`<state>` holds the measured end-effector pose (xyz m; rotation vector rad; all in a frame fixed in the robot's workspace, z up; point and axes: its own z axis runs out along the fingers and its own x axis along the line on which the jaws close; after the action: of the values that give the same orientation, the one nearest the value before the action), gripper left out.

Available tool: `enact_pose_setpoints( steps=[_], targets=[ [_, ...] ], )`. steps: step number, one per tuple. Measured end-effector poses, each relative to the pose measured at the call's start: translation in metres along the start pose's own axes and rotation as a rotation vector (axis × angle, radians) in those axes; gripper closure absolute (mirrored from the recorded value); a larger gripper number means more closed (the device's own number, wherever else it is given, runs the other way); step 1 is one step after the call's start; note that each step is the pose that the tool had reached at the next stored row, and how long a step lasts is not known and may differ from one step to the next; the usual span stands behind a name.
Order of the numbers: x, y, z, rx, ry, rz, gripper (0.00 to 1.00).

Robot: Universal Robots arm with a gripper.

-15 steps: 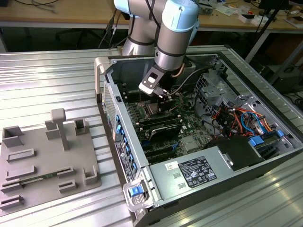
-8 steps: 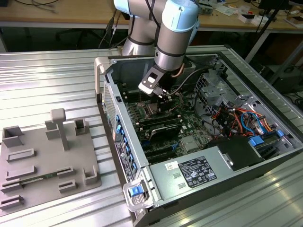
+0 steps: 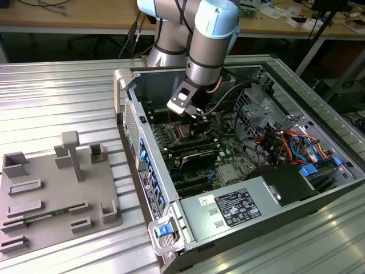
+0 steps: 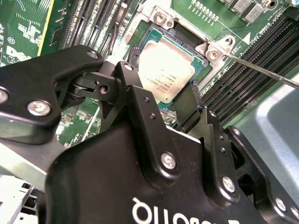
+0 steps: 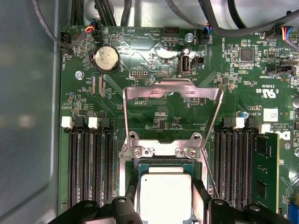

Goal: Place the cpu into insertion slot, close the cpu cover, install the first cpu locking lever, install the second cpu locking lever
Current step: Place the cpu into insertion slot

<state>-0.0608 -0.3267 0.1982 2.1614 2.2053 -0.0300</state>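
Observation:
The cpu (image 5: 166, 198), a square chip with a dull silver top, lies level in the insertion slot (image 5: 164, 166) on the green board. My gripper (image 5: 164, 205) straddles it, with a black finger (image 4: 127, 74) tight against each side, shut on it. The second wrist view shows the cpu (image 4: 163, 70) between the fingers of the gripper (image 4: 157, 83), inside the slot's silvery rim (image 4: 159, 17). The cpu cover (image 5: 170, 88), a silvery windowed frame, stands swung open past the slot. A thin metal locking lever (image 4: 261, 70) sticks out free beside the slot. In the exterior view the gripper (image 3: 191, 111) is low inside the case.
Long black memory slots (image 5: 86, 168) flank the socket on both sides. The open computer case (image 3: 134, 114) walls me in, with a grey power supply box (image 3: 239, 208) near its front and bundled cables (image 3: 285, 142) on the exterior view's right. A grey fixture tray (image 3: 51, 188) lies outside the case.

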Motion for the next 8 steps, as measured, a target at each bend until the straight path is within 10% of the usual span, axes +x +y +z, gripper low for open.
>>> enact_pose_setpoints(
  steps=[8],
  targets=[
    [0.0000,0.0015,0.0013,-0.0002,0.0001,0.000,0.45]
  ],
)
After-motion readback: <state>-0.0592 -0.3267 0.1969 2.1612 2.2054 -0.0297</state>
